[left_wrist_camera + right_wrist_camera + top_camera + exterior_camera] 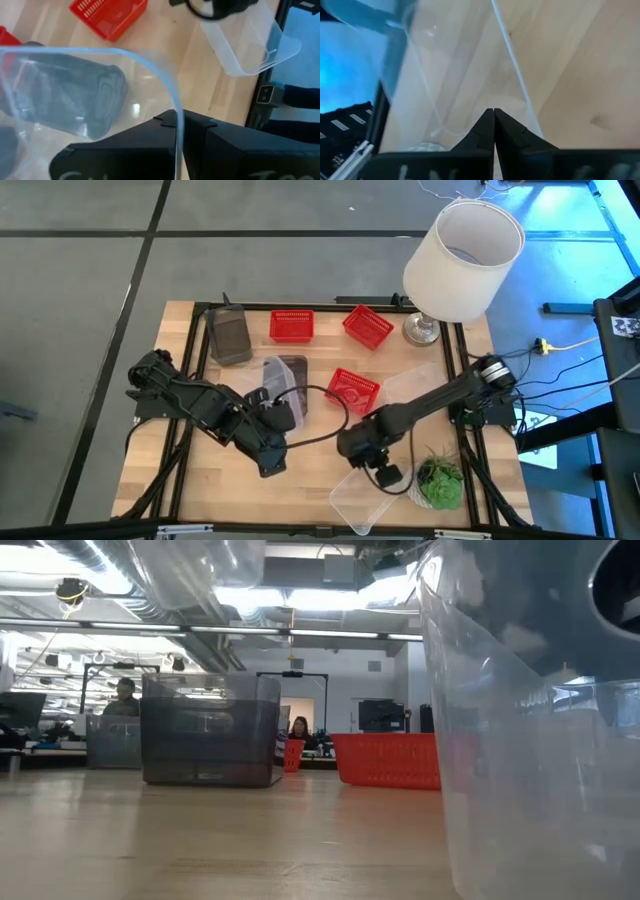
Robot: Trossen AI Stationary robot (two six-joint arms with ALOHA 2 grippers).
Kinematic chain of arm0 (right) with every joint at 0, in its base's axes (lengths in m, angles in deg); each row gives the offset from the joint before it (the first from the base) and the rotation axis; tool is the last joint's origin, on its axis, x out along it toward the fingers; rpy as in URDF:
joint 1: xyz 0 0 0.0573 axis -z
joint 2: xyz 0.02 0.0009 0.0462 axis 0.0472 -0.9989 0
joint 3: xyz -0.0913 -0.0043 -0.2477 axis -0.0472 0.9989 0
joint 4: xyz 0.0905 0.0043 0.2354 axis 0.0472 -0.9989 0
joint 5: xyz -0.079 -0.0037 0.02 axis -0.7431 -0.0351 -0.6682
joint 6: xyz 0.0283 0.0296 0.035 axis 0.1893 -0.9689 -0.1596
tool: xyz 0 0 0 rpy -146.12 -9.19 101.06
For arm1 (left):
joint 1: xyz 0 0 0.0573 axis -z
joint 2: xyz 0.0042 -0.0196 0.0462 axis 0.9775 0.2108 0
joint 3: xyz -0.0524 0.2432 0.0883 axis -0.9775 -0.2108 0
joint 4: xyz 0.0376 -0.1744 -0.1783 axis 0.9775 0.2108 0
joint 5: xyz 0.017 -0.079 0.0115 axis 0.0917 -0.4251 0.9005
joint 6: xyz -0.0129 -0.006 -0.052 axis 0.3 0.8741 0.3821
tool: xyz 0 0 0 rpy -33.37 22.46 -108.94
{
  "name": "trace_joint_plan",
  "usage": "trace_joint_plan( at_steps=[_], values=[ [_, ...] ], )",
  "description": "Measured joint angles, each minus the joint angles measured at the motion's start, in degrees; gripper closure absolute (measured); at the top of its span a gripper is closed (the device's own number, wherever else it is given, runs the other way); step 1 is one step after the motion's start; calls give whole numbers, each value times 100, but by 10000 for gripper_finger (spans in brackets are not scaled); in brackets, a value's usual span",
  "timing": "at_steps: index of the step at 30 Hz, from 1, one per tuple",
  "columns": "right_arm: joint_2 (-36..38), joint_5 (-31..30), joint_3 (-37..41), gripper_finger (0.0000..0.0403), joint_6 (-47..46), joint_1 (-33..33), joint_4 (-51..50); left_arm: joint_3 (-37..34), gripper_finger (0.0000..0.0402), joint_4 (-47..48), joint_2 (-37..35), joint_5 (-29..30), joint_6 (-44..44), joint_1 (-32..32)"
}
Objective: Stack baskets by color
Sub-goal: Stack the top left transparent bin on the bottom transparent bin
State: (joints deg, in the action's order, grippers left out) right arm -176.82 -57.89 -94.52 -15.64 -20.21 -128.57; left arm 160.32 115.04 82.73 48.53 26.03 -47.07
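Looking down, we see a pale wooden table framed in black rails, standing on a grey floor; a blue-lit patch of floor lies off its far right corner. At table height the room behind is an open workspace with ceiling lights, desks and monitors, and two people sitting well back.

We count three red baskets: two along the far edge, one near the middle. Two smoky grey baskets show, one at the far left, another just beside the centre. We make out three clear baskets: one at the near edge, one toward the right rail, and one overlapping the central grey one. One white lampshade stands at the far right, and one green plant at the near right.

Our left gripper is pinched shut on the rim of the clear basket by the centre. Our right gripper is clamped narrow on the wall of the clear basket at the near edge.
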Motion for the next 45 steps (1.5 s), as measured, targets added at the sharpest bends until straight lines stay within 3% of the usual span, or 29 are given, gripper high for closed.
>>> trace_joint_plan(
  at_steps=[8, 19, 26, 31, 38, 45],
  values=[
    [-516, -145, 0, 396, 231, 4, 422, 0, 401, 0, 0, 4, 2, 0],
    [-576, -1899, 0, 396, 408, 64, 1598, 0, 401, -5, 0, -90, 17, 0],
    [-471, -2176, -224, 396, 391, 159, 1261, 0, 401, -5, 0, -190, 97, 3],
    [13, -2108, -550, 396, 568, 117, 866, -2, 401, -5, 0, -259, 158, 74],
    [1270, -1591, -654, 396, 390, 37, 874, -2, 401, -112, 0, -58, 447, 235],
    [2626, -1555, -654, 396, 378, -231, 871, -4, 401, -1234, 175, 42, -16, 169]
  ],
)
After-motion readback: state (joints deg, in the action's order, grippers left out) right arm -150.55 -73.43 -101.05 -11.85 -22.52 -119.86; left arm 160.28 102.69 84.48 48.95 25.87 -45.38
